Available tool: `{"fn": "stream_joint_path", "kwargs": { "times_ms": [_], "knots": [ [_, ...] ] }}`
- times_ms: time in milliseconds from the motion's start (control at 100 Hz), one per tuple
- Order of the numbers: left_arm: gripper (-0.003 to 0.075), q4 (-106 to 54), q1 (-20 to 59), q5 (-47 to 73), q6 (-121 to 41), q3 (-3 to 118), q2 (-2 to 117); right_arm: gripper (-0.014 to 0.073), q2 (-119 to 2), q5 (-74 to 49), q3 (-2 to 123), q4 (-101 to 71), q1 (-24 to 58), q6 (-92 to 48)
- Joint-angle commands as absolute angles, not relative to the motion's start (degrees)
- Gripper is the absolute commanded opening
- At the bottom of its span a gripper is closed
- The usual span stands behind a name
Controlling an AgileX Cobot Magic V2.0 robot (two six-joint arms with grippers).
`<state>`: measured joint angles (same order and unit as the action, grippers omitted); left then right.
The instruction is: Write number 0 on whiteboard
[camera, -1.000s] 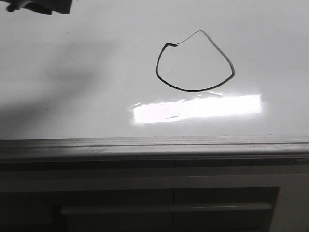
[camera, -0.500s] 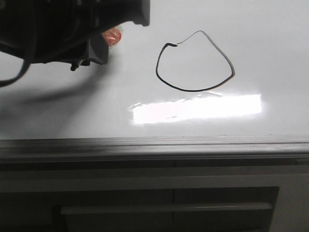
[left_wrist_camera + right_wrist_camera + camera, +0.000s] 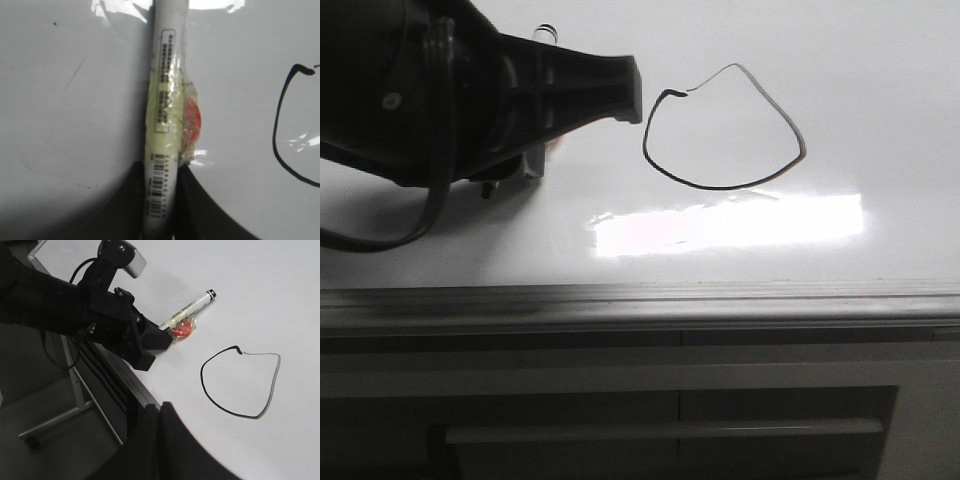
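The 0 (image 3: 724, 128) is drawn on the whiteboard (image 3: 880, 90). The marker (image 3: 165, 120) is grasped by the left hand (image 3: 152, 342) and should be lifted straight, avoiding smears; the right hand's (image 3: 161, 412) state cannot be told.

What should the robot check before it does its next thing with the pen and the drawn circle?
1. Number 0 drawn on the whiteboard: ok, the loop is there.
2. Loop closed: not ok, a small gap shows at the upper left end, and the top line looks faint.
3. Marker held by the left gripper: ok, the marker sits between its fingers, though the pads are hidden.
4. Marker tip off the board: cannot tell.
5. Marker clear of the 0: ok, it lies beside the loop, not over it.
6. Right gripper: shut, and it holds nothing.
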<state>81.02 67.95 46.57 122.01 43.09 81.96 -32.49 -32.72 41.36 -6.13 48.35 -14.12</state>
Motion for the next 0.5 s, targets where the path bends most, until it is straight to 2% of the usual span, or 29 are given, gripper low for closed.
{"fn": "stream_joint_path", "kwargs": {
  "times_ms": [0, 490],
  "knots": [
    [-0.0019, 83.1, 67.0, 47.8, 123.9, 44.6, 81.8, -0.0069, -32.5, -28.6, 42.7, -6.6, 47.9, -14.0],
    [-0.0019, 83.1, 60.6, 35.0, 123.9, 44.6, 82.2, -0.0069, -32.5, -28.8, 42.7, -6.7, 47.9, -14.0]
  ]
}}
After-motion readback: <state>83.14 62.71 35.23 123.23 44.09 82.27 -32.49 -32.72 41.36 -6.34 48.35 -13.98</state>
